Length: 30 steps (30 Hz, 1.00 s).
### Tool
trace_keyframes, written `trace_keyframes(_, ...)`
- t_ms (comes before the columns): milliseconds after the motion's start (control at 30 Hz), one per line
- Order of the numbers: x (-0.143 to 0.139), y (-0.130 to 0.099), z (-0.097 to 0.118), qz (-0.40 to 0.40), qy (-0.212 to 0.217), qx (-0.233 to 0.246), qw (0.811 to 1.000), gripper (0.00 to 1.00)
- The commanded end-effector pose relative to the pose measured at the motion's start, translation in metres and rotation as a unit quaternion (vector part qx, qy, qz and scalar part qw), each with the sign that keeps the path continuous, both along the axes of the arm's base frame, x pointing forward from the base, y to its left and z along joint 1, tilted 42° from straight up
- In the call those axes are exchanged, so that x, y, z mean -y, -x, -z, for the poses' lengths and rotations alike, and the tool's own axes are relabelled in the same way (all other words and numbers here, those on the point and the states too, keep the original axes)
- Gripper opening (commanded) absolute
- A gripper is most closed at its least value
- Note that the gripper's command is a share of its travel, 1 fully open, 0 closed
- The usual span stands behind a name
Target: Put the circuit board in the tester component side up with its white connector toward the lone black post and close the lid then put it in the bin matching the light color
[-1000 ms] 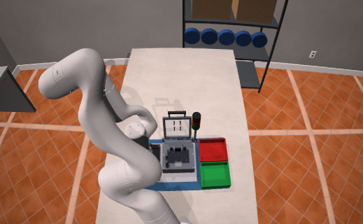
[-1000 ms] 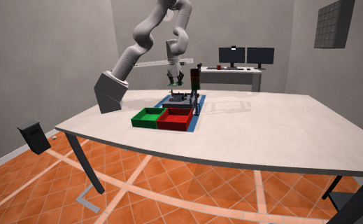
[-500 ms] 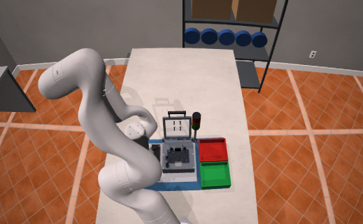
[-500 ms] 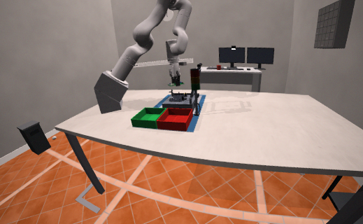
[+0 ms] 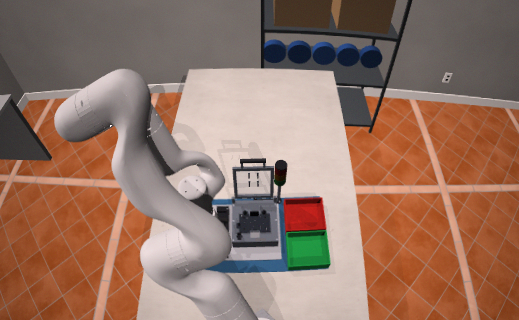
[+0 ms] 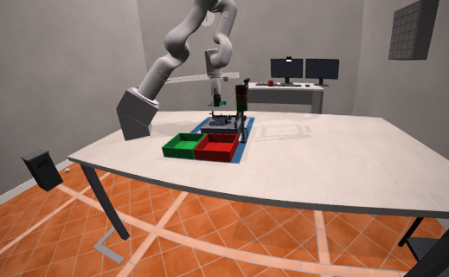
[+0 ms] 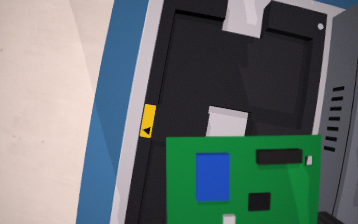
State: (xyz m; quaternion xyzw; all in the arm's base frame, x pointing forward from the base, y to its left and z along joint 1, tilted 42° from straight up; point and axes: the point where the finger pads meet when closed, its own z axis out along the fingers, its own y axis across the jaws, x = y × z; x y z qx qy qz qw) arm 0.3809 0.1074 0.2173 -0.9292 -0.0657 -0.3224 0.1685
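My gripper (image 6: pixel 216 101) (image 7: pixel 241 220) is shut on the green circuit board (image 6: pixel 224 103) (image 7: pixel 182 175), holding it above the dark tray (image 7: pixel 200 65). The board's component side, with a blue block, faces the wrist camera. A white part shows at the lower frame edge. The arm hides the gripper in the top view. The grey tester (image 5: pixel 255 244) (image 6: pixel 218 129) has black fittings on top; its pins are too small to tell. Its lid (image 5: pixel 234 184) stands open. The signal light (image 5: pixel 280 172) (image 6: pixel 241 97) looks unlit. The red bin (image 5: pixel 305 215) (image 6: pixel 216 149) and green bin (image 5: pixel 307 250) (image 6: pixel 182 146) are empty.
The tester and tray sit on a blue mat (image 5: pixel 255 265) (image 7: pixel 102 115). The signal light's pole (image 6: pixel 242 127) stands beside the tester near the red bin. The lid's handle (image 5: pixel 253 161) sticks up at its far edge. A yellow label (image 7: pixel 148 121) marks the tray's border.
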Motion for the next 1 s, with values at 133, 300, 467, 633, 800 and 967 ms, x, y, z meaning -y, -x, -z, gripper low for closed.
trace_keyframes(133, 0.0001, -0.0002, -0.0004, 0.1, -0.086, -0.06, 0.989, 0.79)
trace_keyframes(300, 0.0001, -0.0002, -0.0004, 0.163, -0.134, -0.091, 0.973, 0.79)
trace_keyframes(467, 0.0001, -0.0002, -0.0004, 0.2, -0.163, -0.109, 0.96, 0.79)
trace_keyframes(633, 0.0001, -0.0002, -0.0004, 0.27, -0.217, -0.143, 0.927, 0.79)
trace_keyframes(800, 0.0001, -0.0002, -0.0004, 0.329, -0.261, -0.171, 0.891, 0.79)
trace_keyframes(967, 0.0001, -0.0002, -0.0004, 0.385, -0.304, -0.198, 0.849, 0.79)
